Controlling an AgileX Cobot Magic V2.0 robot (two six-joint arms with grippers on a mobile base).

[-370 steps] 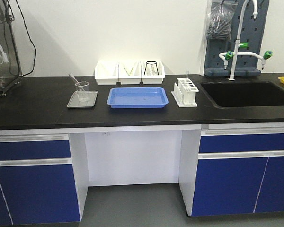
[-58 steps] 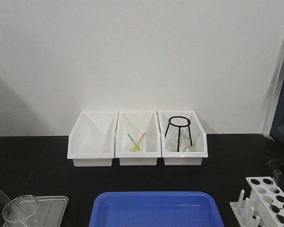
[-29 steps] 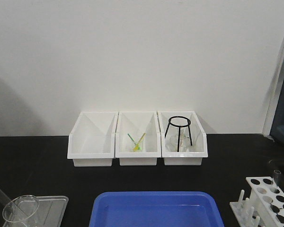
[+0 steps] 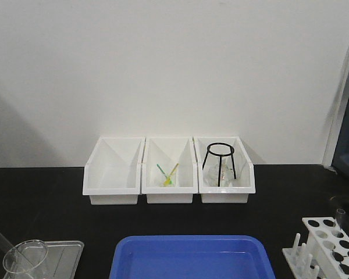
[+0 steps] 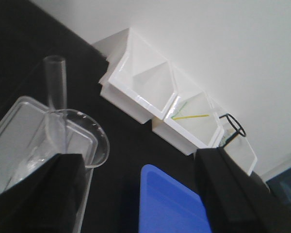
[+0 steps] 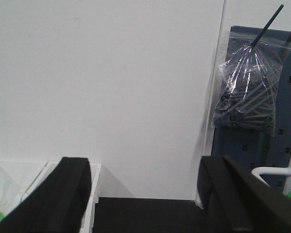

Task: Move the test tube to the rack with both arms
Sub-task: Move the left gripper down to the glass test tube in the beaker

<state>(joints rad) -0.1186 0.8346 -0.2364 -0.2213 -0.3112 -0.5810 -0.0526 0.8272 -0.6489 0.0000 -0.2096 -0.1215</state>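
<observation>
The test tube [image 4: 0, 239] is a slim clear glass tube leaning left out of a wide glass beaker [image 4: 24, 258] at the lower left of the front view. In the left wrist view the test tube [image 5: 56, 82] rises from the beaker [image 5: 99, 141], just beyond the left finger. My left gripper [image 5: 140, 194] is open and holds nothing. The white rack [image 4: 331, 244] sits at the lower right, with one clear tube [image 4: 339, 216] upright in a back hole. My right gripper [image 6: 145, 199] is open and empty, facing the wall. Neither gripper shows in the front view.
The beaker stands on a grey tray [image 4: 67, 253]. A blue tray [image 4: 192, 258] lies between beaker and rack. Three white bins [image 4: 168, 168] line the wall, one holding a black ring stand [image 4: 220, 163]. A bag of dark rods [image 6: 250, 92] hangs on a pegboard at the right.
Since 6.4 s ago the front view has come much closer to the counter. Over the last second nothing in the front view has visibly moved.
</observation>
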